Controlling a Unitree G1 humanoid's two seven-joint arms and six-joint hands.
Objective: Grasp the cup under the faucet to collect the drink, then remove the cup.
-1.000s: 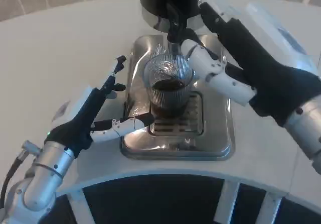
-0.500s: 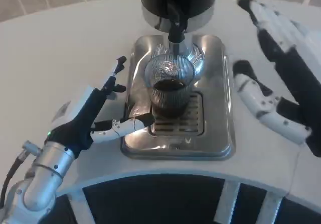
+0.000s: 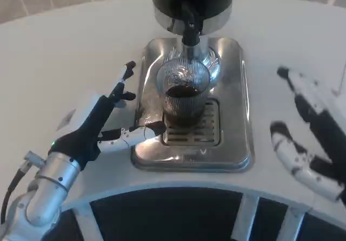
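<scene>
Cup (image 3: pixel 183 94) of ribbed clear glass, part-filled with dark drink, stands on the steel drip tray (image 3: pixel 238 127) beneath the black dispenser's faucet (image 3: pixel 190 29). Left robot hand (image 3: pixel 111 123) hovers beside the tray, fingers spread; right robot hand (image 3: pixel 308 138) lies open, well apart, above the white desk (image 3: pixel 65 52).

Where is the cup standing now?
The cup stands on the metal tray at the centre of the head view, directly under the faucet.

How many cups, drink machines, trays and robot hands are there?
Cups: 1, the cup
Drink machines: 1, the dispenser
Trays: 1, the drip tray
Robot hands: 2, left hand and right hand
Total: 5
</scene>
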